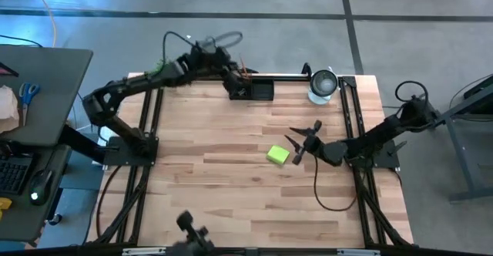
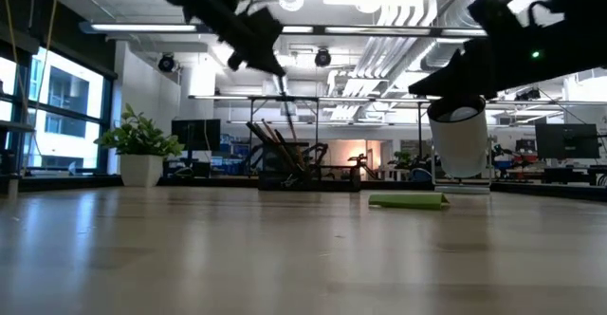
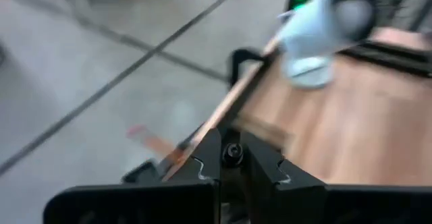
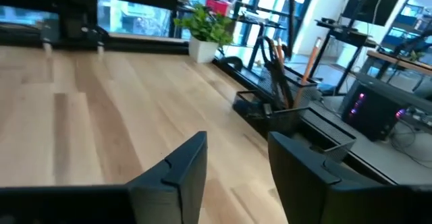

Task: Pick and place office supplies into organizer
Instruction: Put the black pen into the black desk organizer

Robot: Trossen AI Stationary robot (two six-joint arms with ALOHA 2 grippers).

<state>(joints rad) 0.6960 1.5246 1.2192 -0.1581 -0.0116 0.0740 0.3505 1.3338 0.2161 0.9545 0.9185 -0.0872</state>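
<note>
Wooden table (image 1: pixel 231 202) seen from above, with two dark arms reaching over it. Left gripper (image 1: pixel 235 77) hangs above the black organizer (image 1: pixel 258 91), which sits against the table's far edge; in the low view its tips (image 2: pixel 275 68) hover well over the pens and pencils (image 2: pixel 285 149) leaning inside. Its wrist camera shows the fingers (image 3: pixel 202 170) drawn close together around something thin and dark, too blurred to name. Right gripper (image 1: pixel 303 140) is raised off the table with fingers (image 4: pixel 182 163) spread apart and nothing between them. Lime-green sticky pad (image 1: pixel 278 155) lies flat just beside this gripper's tips. White cup (image 1: pixel 323 85) stands farther ahead of it, near the organizer. Potted plant (image 4: pixel 206 32) shows beyond the organizer.
</note>
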